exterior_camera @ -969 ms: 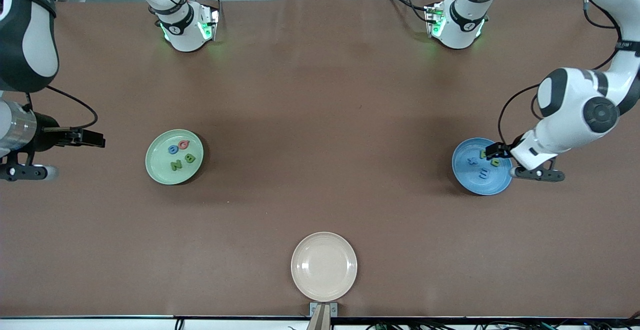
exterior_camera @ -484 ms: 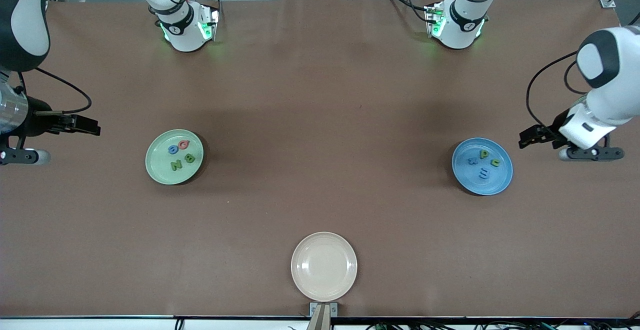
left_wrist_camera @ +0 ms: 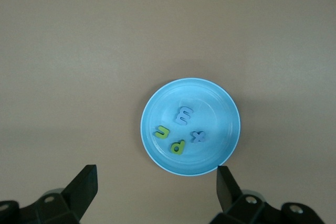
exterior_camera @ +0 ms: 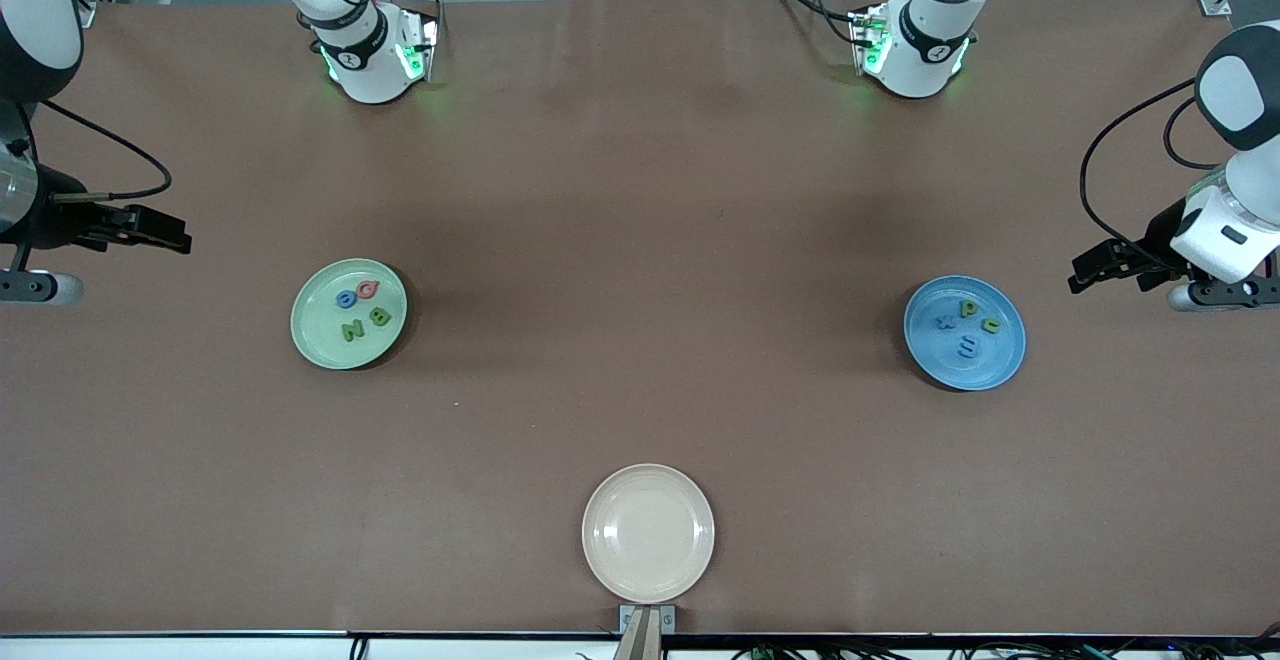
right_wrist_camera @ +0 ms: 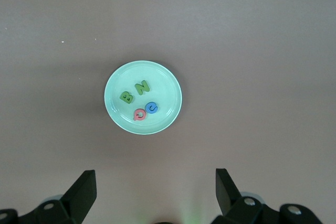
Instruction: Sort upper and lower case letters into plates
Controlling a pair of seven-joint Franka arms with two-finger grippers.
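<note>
Four capitals lie in the mint plate toward the right arm's end of the table: a pink letter, a blue one, a green N and a green B, close together but mostly apart. Four small letters lie in the blue plate toward the left arm's end: a green p, a second green letter, a blue x and a blue m. The cream plate, nearest the front camera, holds nothing. The left gripper hangs over bare table just beside the blue plate, jaws spread and holding nothing; the right gripper hangs over the table near the mint plate, likewise spread wide and empty. Judged from this, the sorting looks done. The letters look light, chunky and probably foam-like, so a soft pinch across the thickest stroke should hold one; a hard squeeze may flip it or skid it on the smooth plate. The blue x and m show poorly against the blue plate, and the plates themselves look light enough to slide if nudged.
</note>
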